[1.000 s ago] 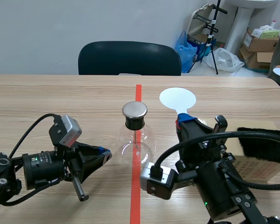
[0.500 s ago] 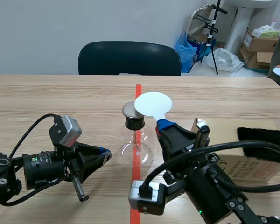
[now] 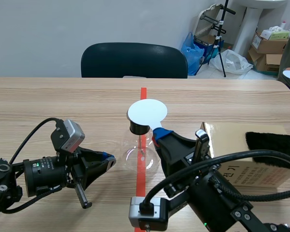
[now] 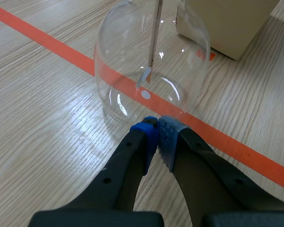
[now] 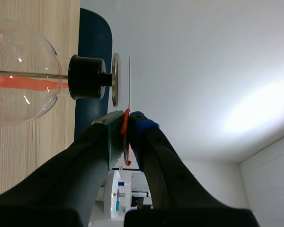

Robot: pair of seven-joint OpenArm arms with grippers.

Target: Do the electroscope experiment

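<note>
The electroscope, a clear glass flask [image 3: 141,151] with a black stopper [image 3: 138,128], stands on the orange tape line at the table's middle. A white disc [image 3: 147,112] on a red handle hangs just over the stopper's metal cap and hides it in the scene view. My right gripper [image 3: 160,133] is shut on that handle. In the right wrist view the disc [image 5: 129,82] is edge-on, a small gap from the cap [image 5: 115,79], with the gripper [image 5: 128,118] below it. My left gripper [image 4: 157,128] is shut on nothing, its tips at the flask's [image 4: 151,56] base. A rod with a foil leaf [image 4: 144,75] hangs inside.
A cardboard box [image 3: 232,145] with a black fur cloth [image 3: 273,144] on top sits right of the flask, beside the right arm. A dark chair [image 3: 134,60] stands behind the table's far edge. The left arm [image 3: 38,171] lies low at the front left.
The right arm has swung left with the white disc, from right of the flask to directly over its metal cap. The left arm has stayed still.
</note>
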